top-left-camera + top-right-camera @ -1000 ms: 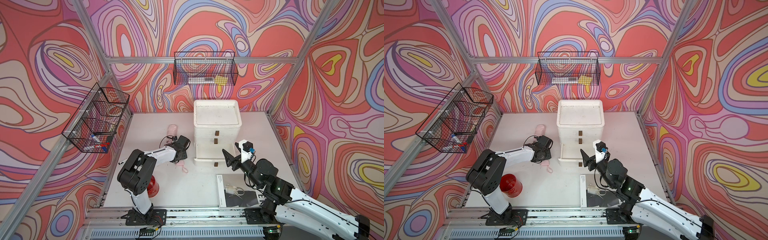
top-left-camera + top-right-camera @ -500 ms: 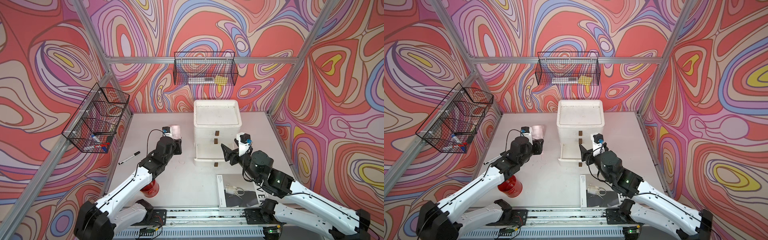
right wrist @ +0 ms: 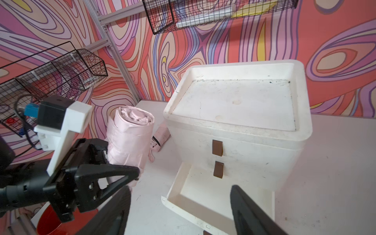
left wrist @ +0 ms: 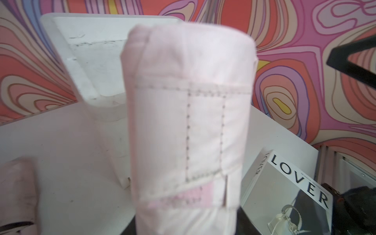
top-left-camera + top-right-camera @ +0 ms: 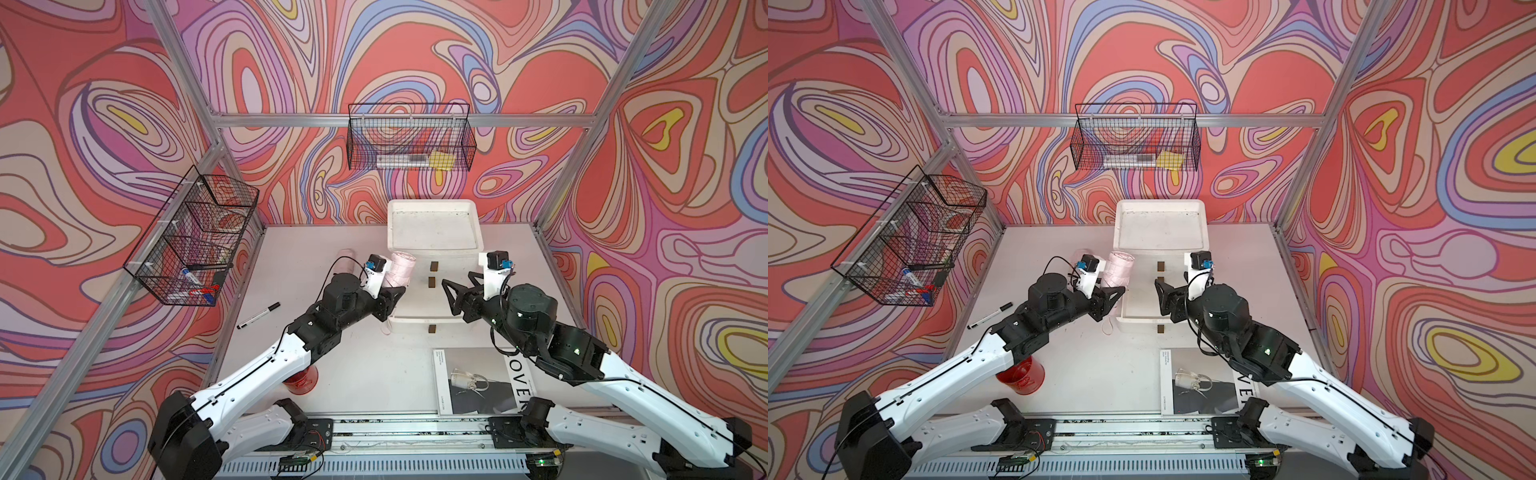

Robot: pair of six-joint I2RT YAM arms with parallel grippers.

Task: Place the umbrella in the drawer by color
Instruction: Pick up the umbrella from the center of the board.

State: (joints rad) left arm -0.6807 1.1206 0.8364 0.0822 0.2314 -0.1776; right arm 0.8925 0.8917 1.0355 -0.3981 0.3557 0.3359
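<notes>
Swirling red, pink and purple walls close in a white table (image 5: 365, 374), where a white drawer unit (image 5: 432, 228) stands with its lowest drawer (image 3: 189, 205) pulled out. The left gripper (image 5: 392, 296) is clamped narrowly around the lower part of a rolled pink umbrella (image 5: 401, 268), holding it upright, clear of the table and just beside the unit's left side, not in the drawer. The right gripper (image 5: 451, 296) hangs over the pulled-out drawer with its jaws spread wide, gripping and touching nothing. A second pink umbrella (image 3: 160, 136) lies on the table left of the unit.
</notes>
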